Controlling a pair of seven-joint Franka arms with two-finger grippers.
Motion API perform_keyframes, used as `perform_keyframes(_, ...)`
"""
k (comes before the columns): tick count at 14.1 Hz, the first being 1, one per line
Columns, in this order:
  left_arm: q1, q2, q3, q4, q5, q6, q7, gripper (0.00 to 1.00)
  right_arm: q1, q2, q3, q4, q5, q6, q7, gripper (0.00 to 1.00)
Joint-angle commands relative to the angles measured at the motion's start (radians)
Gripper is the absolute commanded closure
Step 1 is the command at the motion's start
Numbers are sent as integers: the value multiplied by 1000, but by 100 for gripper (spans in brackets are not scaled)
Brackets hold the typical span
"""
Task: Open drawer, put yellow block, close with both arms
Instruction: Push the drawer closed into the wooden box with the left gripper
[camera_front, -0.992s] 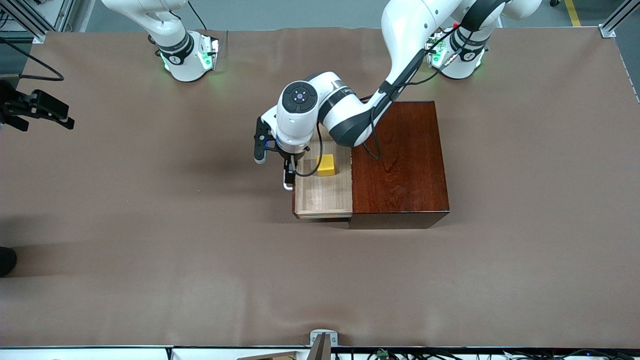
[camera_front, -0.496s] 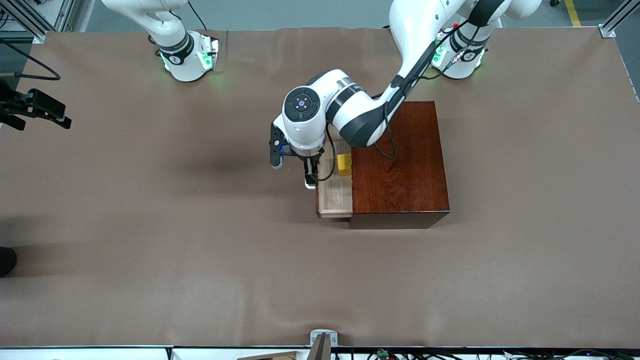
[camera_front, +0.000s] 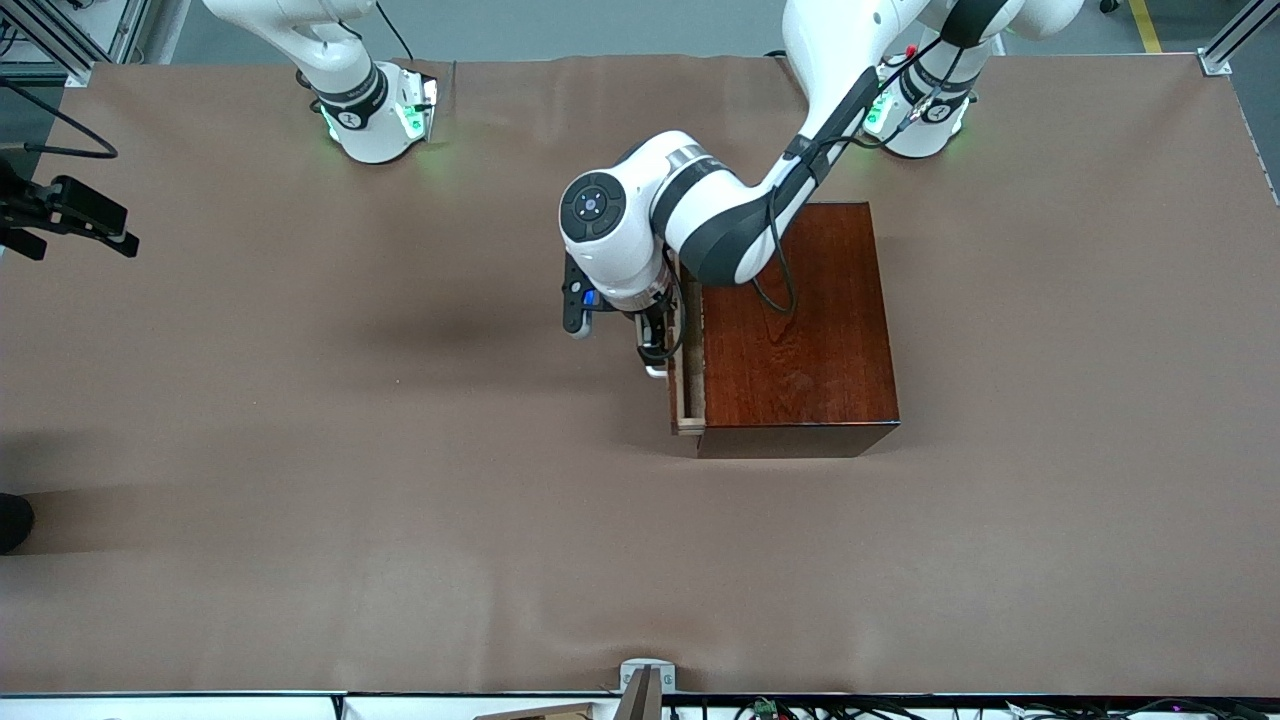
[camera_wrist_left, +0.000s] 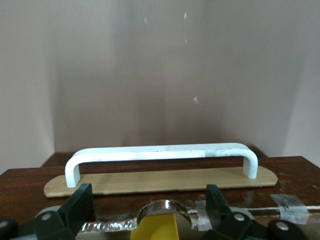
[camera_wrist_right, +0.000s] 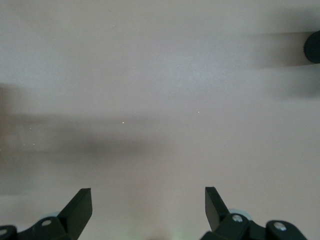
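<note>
The dark reddish-brown box (camera_front: 800, 320) stands mid-table toward the left arm's end. Only a narrow strip of the light-wood drawer (camera_front: 686, 395) sticks out of it. My left gripper (camera_front: 652, 352) is open at the drawer's front, against the white handle (camera_front: 655, 371). In the left wrist view the handle (camera_wrist_left: 160, 151) lies just past the open left gripper (camera_wrist_left: 148, 202), not between its fingers. The yellow block is hidden in the front view. A yellow patch (camera_wrist_left: 157, 231) shows between the fingers; I cannot tell whether it is the block. My right gripper (camera_front: 120, 228) waits open over the table's edge at the right arm's end, and it also shows in its own wrist view (camera_wrist_right: 148, 205).
The brown table cover (camera_front: 400, 500) stretches wide around the box. A metal bracket (camera_front: 645, 678) sits at the table's near edge. A dark object (camera_front: 12, 520) shows at the right arm's end, and a black round shape (camera_wrist_right: 312, 47) shows in the right wrist view.
The drawer has slid into the box from about half open to a narrow strip. My left gripper moved toward the box. The yellow block went out of sight under the box top.
</note>
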Motion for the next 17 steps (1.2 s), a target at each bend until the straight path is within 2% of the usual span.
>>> perform_keyframes(1, -4, -49, 10, -37, 55, -64, -5, 0, -8, -7, 7, 11, -10, -16, 5, 0)
perform_keyframes(7, -4, -49, 9, -39, 108, -133, -5, 0, -6, -9, 7, 28, -9, -88, 5, 0)
perform_keyframes(12, -2, -41, 9, -40, 111, -145, -7, 0, -5, -7, 5, 40, -13, -89, 7, 0)
perform_keyframes(14, -4, -44, 7, -33, 108, -108, -14, 0, -8, -7, 10, 40, -10, -89, 10, 0)
perform_keyframes(17, 9, -50, -8, -33, 86, 60, -68, 0, -32, -9, 14, 40, -3, -96, 7, 0)
